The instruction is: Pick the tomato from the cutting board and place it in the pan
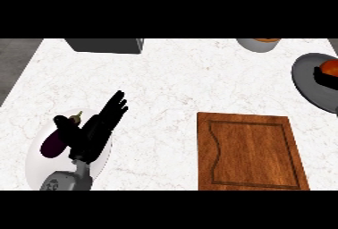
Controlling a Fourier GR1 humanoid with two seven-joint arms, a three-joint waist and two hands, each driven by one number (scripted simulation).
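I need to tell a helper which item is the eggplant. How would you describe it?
Find the wooden cutting board, then look left to the white plate. The eggplant lies on it beside the left hand, the only dark purple thing there.

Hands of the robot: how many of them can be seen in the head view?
2. The left hand shows, at the lower left, fingers straight, over a white plate beside an eggplant. The right hand is partly in view at the right edge.

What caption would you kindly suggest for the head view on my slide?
Left hand open over a white plate with a purple eggplant; bare wooden cutting board; orange-red tomato in grey pan.
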